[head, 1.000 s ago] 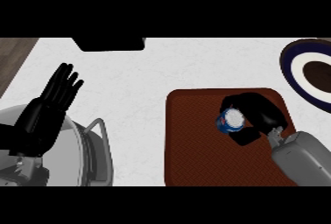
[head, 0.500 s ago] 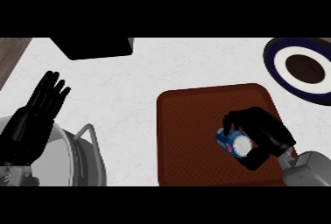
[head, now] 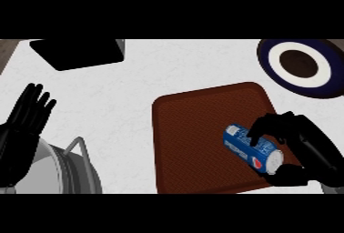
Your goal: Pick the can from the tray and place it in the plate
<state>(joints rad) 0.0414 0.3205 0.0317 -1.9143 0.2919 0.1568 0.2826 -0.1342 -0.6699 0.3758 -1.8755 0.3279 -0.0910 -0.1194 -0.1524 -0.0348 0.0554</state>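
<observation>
A blue can (head: pixel 252 149) with a white and red logo lies tilted over the brown tray (head: pixel 194 141), its silver end toward the lower right. My right hand (head: pixel 302 145) curls round it from the right, fingers over its top and thumb under its silver end. The plate (head: pixel 300 65), dark blue with a white ring and a dark centre, sits at the far right beyond the tray. At the left edge my left hand (head: pixel 23 125) rests open with fingers up.
A black square object (head: pixel 79 53) lies at the far left of the counter. A round metal pot with a handle (head: pixel 60 170) stands at the lower left, under my left forearm. White countertop shows between the tray and the left hand.
The view has shifted, so tray and plate appear further left. The can has tipped from nearly upright to lying slanted in my right hand.
</observation>
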